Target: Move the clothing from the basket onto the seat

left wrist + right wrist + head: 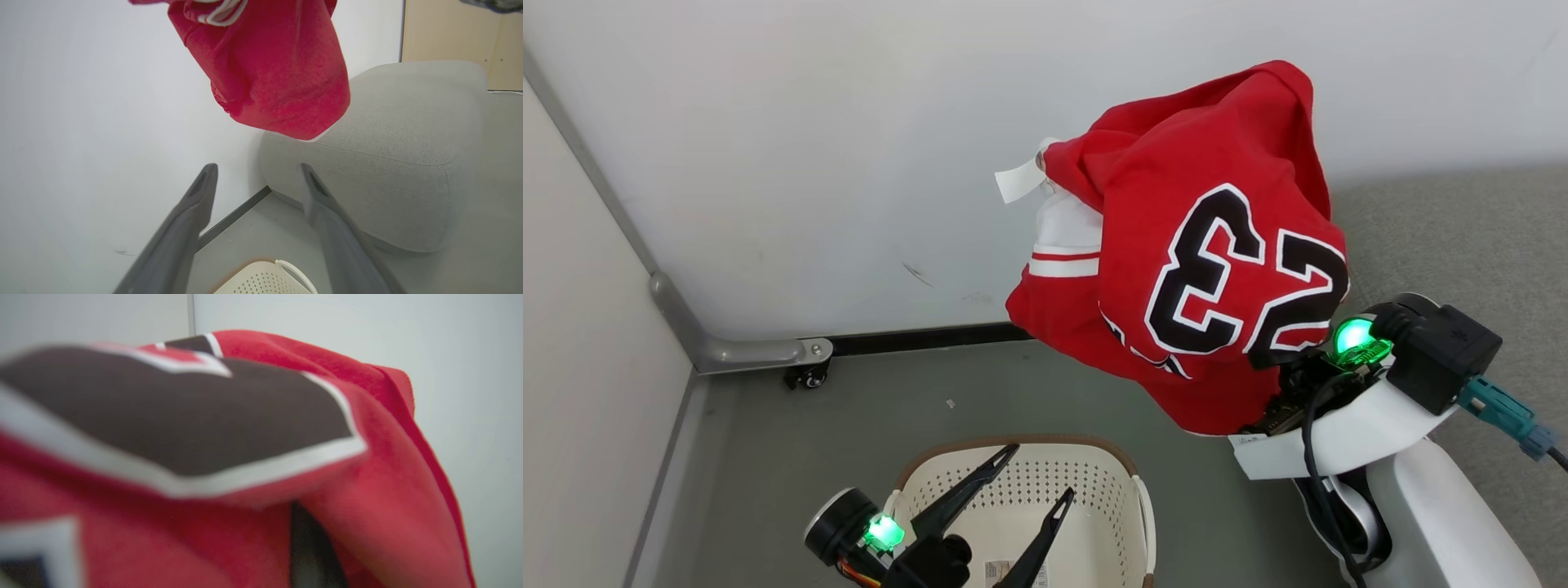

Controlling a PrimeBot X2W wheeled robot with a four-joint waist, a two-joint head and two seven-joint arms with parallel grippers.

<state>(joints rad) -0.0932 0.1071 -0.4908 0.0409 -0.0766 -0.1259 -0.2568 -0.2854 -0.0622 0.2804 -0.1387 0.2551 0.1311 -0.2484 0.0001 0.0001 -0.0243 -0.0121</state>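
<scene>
Up in the air hangs the jersey [1192, 245], red and bunched, draped right over the right jaws, which are clamped nearly together with the cloth in their grip. It hangs well clear of the basket [1107, 490], in front of the white wall [809, 163] at the left edge of the grey sofa [1462, 237]. In the left wrist view its lowest fold overlaps the sofa's rounded corner. Whether it is over it or merely in front, I cannot tell.

Down low, the left jaws stand spread wide with nothing between them, two long dark fingers [968, 486] poised above the basket's open mouth. The basket sits on the grey floor [849, 392], with a label sticker [996, 573] on its bottom.

Around it, a black skirting strip [915, 337] runs along the foot of the wall. A grey metal rail [727, 351] bends in from the left corner, a small castor [809, 377] under its end. A pale wood panel [441, 28] rises behind the sofa.

What's in the way? The jersey itself! It smothers the right wrist view in blurred red and black, and it buries the right fingers.

Now textures. The jersey is soft and fine-grained, its black 23 outlined in white and upside down from the head view. There is striped white trim, and a white tag [1017, 181] pokes out to the left. The basket is cream plastic pierced with rows of small holes, with a brown rim and a looped handle [1145, 514]. The sofa is plump woven fabric, seamed along its edge.
</scene>
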